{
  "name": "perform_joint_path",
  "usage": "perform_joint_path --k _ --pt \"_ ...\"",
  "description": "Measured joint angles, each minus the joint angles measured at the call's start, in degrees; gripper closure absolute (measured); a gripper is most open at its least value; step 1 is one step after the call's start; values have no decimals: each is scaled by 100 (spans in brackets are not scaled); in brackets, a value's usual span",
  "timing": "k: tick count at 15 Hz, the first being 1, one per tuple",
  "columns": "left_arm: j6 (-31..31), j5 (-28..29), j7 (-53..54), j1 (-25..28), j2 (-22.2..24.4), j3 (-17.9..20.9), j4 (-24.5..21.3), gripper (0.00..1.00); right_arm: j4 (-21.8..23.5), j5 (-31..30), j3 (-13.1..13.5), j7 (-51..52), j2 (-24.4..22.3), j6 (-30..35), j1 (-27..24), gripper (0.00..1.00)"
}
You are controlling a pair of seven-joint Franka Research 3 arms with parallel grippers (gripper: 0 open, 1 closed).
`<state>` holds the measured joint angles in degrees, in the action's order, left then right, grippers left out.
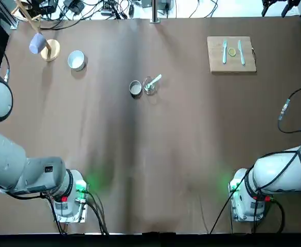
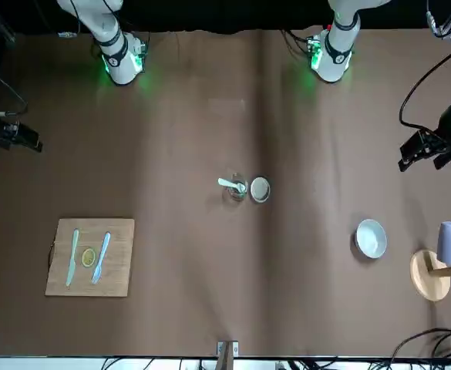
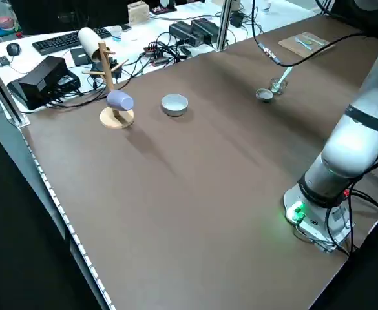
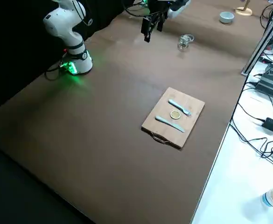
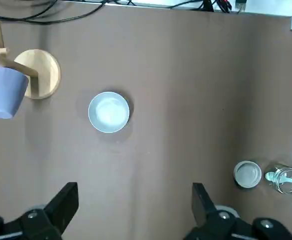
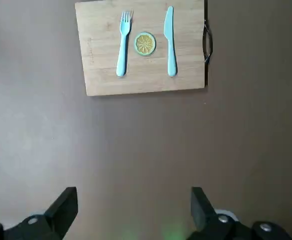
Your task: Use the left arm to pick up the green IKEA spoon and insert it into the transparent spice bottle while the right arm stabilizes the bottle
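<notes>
Mid-bench: green IKEA spoon [image 1: 154, 81] standing tilted inside transparent spice bottle [image 1: 149, 87], bowl end down in the glass, handle sticking out over rim. Touching or just beside the bottle, on its side toward the left arm: small grey round tin [image 1: 135, 88].

Left claw [image 5: 135, 210] raised high over the robot's left part of the bench, fingers wide apart, nothing held. Bottle w/ spoon well off to that claw's right and a bit ahead; white bowl [image 5: 109, 112] ahead of it, between the fingers' line; wooden mug stand [image 5: 37, 79] w/ lilac cup [image 5: 6, 92] hung on a peg farther off to the claw's left.

Right claw [image 6: 134, 212] likewise high over the robot's right part, fingers spread, empty, well apart from bottle. Ahead of that claw: wooden cutting board [image 6: 106, 80] carrying pale blue fork [image 6: 123, 43], lemon slice [image 6: 145, 43] and pale blue knife [image 6: 170, 41] side by side, slice between the two utensils.

Brown bench [image 1: 181, 154] bare around both arm bases; green lights glowing at left base [image 1: 81, 188] and right base [image 1: 236, 186]. Cables, keyboard and other gear on white desks beyond the bench edges.
</notes>
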<state>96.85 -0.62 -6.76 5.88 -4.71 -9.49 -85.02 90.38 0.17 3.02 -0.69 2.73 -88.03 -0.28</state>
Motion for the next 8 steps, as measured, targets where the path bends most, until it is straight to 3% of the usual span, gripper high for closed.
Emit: perform_joint_path --k 8 --pt "-33 143 -3 -23 -33 6 -118 0 46 -19 3 -20 -139 115 -67 0"
